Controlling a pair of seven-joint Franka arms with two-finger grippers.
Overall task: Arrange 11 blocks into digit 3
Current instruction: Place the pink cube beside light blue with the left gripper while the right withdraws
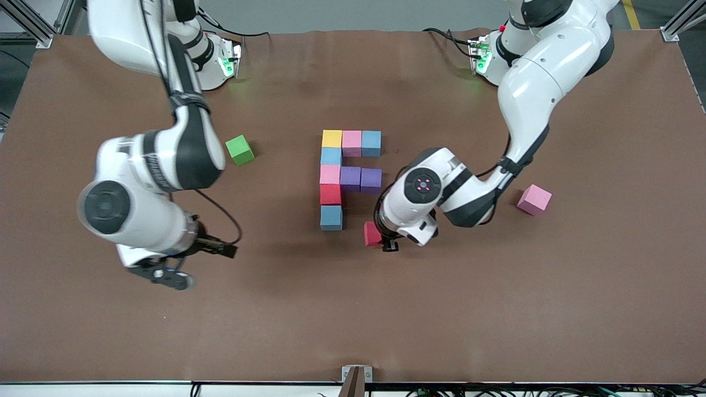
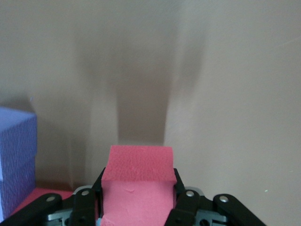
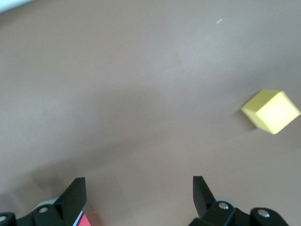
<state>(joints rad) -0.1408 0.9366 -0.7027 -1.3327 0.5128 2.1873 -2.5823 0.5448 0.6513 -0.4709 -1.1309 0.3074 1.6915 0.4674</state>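
The left gripper [image 1: 386,242] was clamped on a red block [image 1: 373,234], its fingers [image 2: 183,207] pinching two opposite flat faces, over the table [image 1: 353,320] a short gap from the light blue block [image 1: 331,217] that ends the figure's spine. That cube looked like matte foam: light, a touch squashy, grippy rather than slick, so a square hold low on the flat sides seemed the safe place to take it. Out from there stood the digit 3 [image 1: 347,175], nine cubes touching, top bar and middle bar done, bottom bar only started. A pink block [image 1: 534,199] sat loose toward the left arm's end. The right gripper [image 1: 165,275] was moving, jaws wide and empty, near a green cube [image 1: 240,149].
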